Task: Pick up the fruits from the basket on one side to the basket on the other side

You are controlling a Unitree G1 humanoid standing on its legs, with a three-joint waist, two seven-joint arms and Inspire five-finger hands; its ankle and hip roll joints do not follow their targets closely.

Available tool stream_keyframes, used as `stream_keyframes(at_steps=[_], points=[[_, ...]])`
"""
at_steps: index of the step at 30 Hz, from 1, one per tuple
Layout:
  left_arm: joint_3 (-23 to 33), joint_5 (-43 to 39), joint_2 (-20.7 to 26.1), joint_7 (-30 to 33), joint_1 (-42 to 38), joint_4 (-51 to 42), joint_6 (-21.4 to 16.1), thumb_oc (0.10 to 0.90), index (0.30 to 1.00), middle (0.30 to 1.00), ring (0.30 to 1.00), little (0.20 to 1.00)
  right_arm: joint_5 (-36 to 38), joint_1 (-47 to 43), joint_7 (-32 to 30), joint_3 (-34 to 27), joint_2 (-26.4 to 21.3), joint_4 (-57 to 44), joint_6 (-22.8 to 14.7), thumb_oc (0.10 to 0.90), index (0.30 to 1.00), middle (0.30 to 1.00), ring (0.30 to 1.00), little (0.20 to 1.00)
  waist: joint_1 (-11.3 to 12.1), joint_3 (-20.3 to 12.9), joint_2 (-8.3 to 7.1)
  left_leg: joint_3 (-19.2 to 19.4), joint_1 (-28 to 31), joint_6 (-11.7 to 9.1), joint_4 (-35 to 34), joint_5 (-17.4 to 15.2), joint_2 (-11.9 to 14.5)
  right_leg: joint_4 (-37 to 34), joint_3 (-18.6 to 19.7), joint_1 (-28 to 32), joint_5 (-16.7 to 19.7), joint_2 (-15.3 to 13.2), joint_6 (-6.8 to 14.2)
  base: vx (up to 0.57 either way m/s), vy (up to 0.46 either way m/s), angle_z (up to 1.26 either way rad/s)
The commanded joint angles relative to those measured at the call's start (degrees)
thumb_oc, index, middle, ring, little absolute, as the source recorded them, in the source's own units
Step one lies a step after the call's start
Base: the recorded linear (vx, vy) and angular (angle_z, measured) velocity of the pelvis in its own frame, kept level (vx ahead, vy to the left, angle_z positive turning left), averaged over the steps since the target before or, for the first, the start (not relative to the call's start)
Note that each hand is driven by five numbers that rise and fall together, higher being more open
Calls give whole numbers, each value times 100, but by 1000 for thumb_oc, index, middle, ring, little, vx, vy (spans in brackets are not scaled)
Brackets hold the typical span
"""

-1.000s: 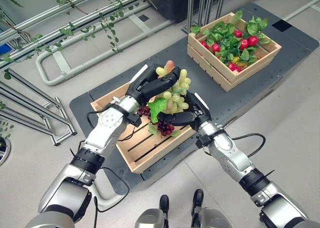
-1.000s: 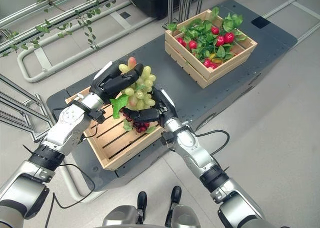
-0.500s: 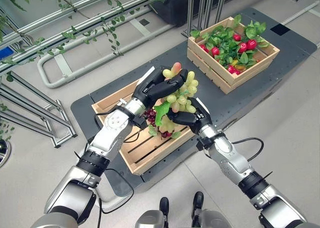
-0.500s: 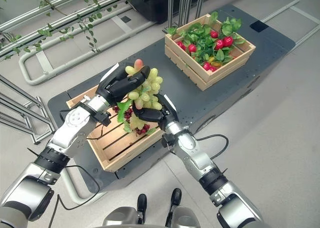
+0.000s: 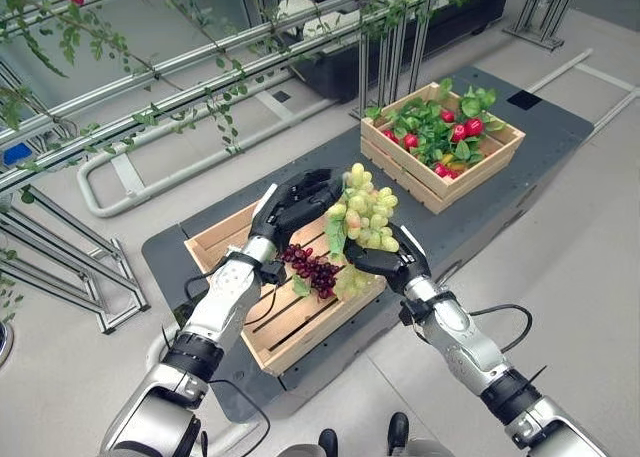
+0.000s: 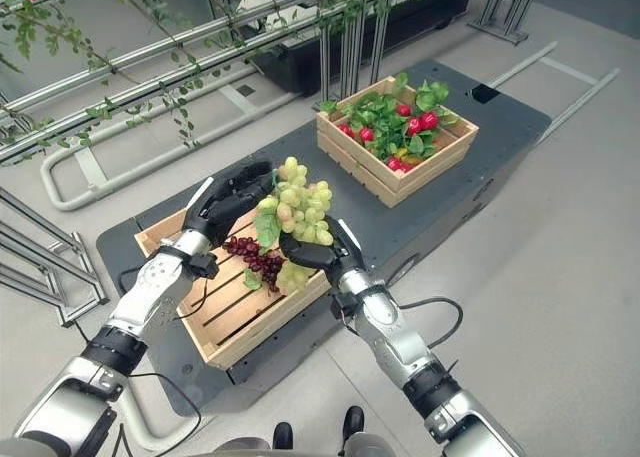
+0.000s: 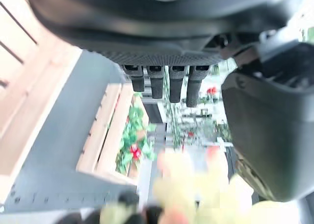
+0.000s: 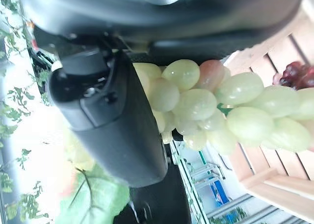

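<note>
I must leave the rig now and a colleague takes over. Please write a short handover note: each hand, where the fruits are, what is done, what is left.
Left hand: beside the top of the green grape bunch; grip unclear.
Right hand: curled under the same bunch, carrying it.
The bunch is lifted above the near crate. Dark red grapes still lie in that crate.
The far crate holds leaves and red fruits.
Left: carry the green bunch to the far crate, then the rest.

No legible text, labels or numbers anywhere.
</note>
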Motion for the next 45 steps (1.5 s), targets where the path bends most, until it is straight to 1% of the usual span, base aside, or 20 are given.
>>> stream_keyframes(at_steps=[1,6,8,13,17,20,21,23,25,28,29,30,32,33,38,41,45], points=[[177,141,-29,140,-256,583,-750,800,900,900,900,900,-112,-136,61,-539,366,23,-1144,400,300,300,300,300,-14,-1012,-123,-98,-417,-203,-23,-179,-30,8,102,268,-504,-395,257,0,0,0],[259,266,-78,246,-104,730,-839,800,900,900,900,900,-75,52,11,-750,357,107,-1221,400,300,300,300,300,-69,-1010,-132,-66,-387,-192,-23,-203,-33,8,159,270,-512,-378,255,0,-1,-2],[310,327,-83,311,-22,772,-942,800,900,900,900,900,-105,163,-13,-860,363,162,-1298,400,300,300,300,300,-97,-1017,-132,-33,-369,-186,-23,-219,-28,8,187,271,-516,-367,252,5,-4,-6],[385,790,-157,842,239,854,-1340,800,900,900,900,900,-160,445,-40,-1181,309,240,-1463,400,300,300,300,300,-173,-995,-157,57,-333,-178,-23,-263,-16,8,268,245,-523,-329,254,-11,-17,-11],[501,874,-437,1236,665,907,-1590,800,900,900,900,900,-133,743,-75,-1496,291,355,-1570,400,300,300,300,300,-237,-955,-210,115,-274,-152,-23,-322,-19,8,411,245,-536,-273,233,-8,-14,-11],[579,767,-714,1278,959,923,-1652,800,900,900,900,900,-178,996,-70,-1680,315,417,-1704,400,300,300,300,300,-287,-945,-247,173,-231,-132,-23,-358,-10,8,527,244,-538,-233,224,-4,-8,-5],[580,771,-727,1264,975,920,-1653,800,900,900,900,900,-185,1009,-91,-1689,316,418,-1714,400,300,300,300,300,-289,-944,-249,177,-227,-131,-23,-360,-10,8,536,244,-538,-230,223,-7,-8,-17],[573,893,-823,1178,1218,800,-1769,800,900,900,900,900,-237,1224,-148,-1882,355,336,-1765,400,300,300,300,300,-341,-917,-295,244,-206,-121,-23,-379,15,8,621,219,-508,-210,233,-17,-12,-24],[601,897,-845,1042,1402,668,-1810,800,900,900,900,900,-282,1319,-208,-1993,389,355,-1841,400,300,300,300,300,-366,-895,-321,307,-194,-115,-23,-398,33,8,673,201,-494,-192,231,-18,1,-14],[646,924,-840,978,1645,550,-1755,800,900,900,900,900,-312,1416,-237,-2067,443,352,-1839,400,300,300,300,300,-405,-867,-344,378,-173,-101,-23,-416,40,8,798,163,-453,-163,237,-17,20,-28],[686,956,-803,1008,1862,485,-1738,800,900,900,900,900,-397,1526,-203,-2113,496,315,-1768,400,300,300,300,300,-462,-830,-371,445,-162,-80,-23,-427,37,8,930,108,-410,-136,248,-26,25,-25],[688,944,-802,1003,1879,484,-1727,800,900,900,900,900,-398,1536,-189,-2114,497,311,-1764,400,300,300,300,300,-463,-825,-373,458,-159,-79,-23,-429,38,8,946,103,-404,-134,249,-42,37,-35],[721,883,-804,952,2053,491,-1736,800,900,900,900,900,-438,1653,-136,-2150,493,273,-1717,400,300,300,300,300,-538,-742,-396,566,-135,-50,-23,-436,45,8,1095,53,-343,-108,261,-47,38,-47],[735,849,-820,948,2135,496,-1742,800,900,900,900,900,-515,1731,-207,-2182,490,234,-1747,400,300,300,300,300,-599,-689,-408,640,-117,-30,-23,-450,46,8,1203,25,-316,-85,270,-49,39,-52],[577,923,-883,1005,2027,445,-1829,800,900,900,900,900,-403,1701,-282,-2333,390,328,-1785,400,300,300,300,300,-716,-568,-415,774,-59,-7,-23,-498,49,8,1381,6,-268,-42,282,-48,32,-38],[489,986,-871,1051,1921,370,-1797,800,900,900,900,900,-384,1652,-267,-2366,342,363,-1781,400,300,300,300,300,-736,-566,-413,806,-22,-11,-23,-515,60,8,1400,25,-265,-39,278,-24,22,-22],[412,1053,-842,949,1797,244,-1809,800,900,900,900,900,-469,1604,-303,-2386,322,288,-1781,400,300,300,300,300,-788,-594,-427,912,52,-9,-23,-541,64,8,1432,54,-274,-58,277,-1,49,2]])
